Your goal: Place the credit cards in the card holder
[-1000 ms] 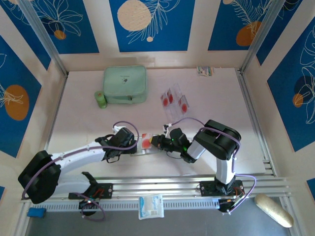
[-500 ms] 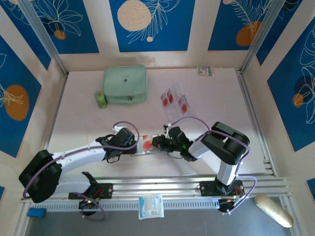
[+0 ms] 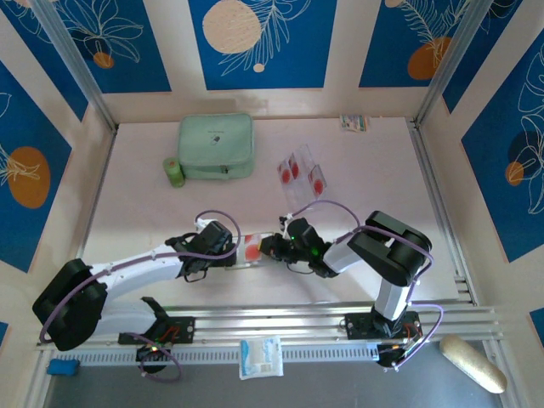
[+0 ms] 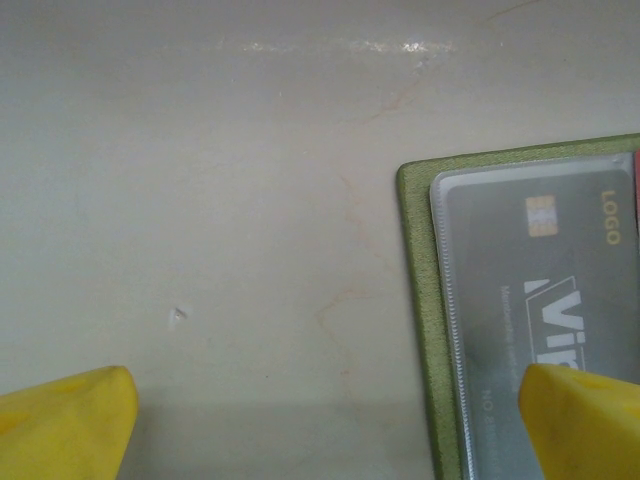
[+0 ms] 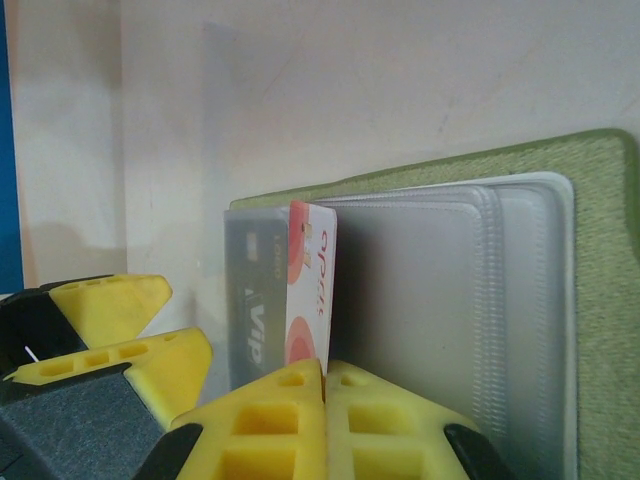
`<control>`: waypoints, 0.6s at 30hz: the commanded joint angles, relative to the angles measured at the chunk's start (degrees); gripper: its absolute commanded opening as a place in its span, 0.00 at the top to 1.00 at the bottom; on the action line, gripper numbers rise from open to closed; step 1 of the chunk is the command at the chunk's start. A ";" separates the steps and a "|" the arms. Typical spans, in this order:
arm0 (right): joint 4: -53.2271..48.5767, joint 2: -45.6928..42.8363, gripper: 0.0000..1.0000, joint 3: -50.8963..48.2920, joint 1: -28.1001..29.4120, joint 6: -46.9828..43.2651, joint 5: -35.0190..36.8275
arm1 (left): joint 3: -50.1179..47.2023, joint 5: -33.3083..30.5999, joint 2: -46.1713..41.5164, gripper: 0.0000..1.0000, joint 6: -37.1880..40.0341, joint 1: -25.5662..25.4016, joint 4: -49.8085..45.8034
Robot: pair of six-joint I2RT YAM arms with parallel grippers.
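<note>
At the right gripper [image 5: 325, 385]: closed, yellow pads pressed together, seemingly pinching the near long edge of a small plastic credit card with a red round mark [image 5: 311, 290]. Lying flat, long axis running crosswise to the fingertips, over the open olive-green square fold card holder [image 5: 590, 260]. Visible as a narrow strip between a grey bank card in a clear sleeve [image 5: 255, 300] and the stack of pale clear pockets [image 5: 440, 300]. Cannot tell whether already tucked under a pocket lip or merely laid on top. Judged mid-insertion, with the coming move hinging on keeping that long axis in line with the pocket mouth.

At the left gripper [image 4: 320, 420]: spread wide, holding nothing. One yellow fingertip [image 4: 585, 420] over the holder's sleeve edge, touching or not unclear; the other over the bare pale table [image 4: 200, 200]. Seemingly placed to steady the holder from the side opposite the right gripper.

Further out, from overhead: several more clear plastic credit cards with red marks [image 3: 297, 170] loose on the table, well apart from the holder, beyond it, nearer the right arm. Farther left, a large mint-green zip case [image 3: 216, 146] with a small green roll [image 3: 174, 172] just beside it.
</note>
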 commanded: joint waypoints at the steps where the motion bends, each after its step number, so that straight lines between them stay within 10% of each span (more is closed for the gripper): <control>1: -5.17 0.52 1.00 0.12 0.82 -0.78 0.25 | -0.54 0.31 0.51 0.02 -0.50 0.53 -0.24; 18: -8.51 -1.31 1.00 -0.16 1.04 -0.64 0.39 | -0.48 0.29 0.86 0.02 -0.33 0.57 0.18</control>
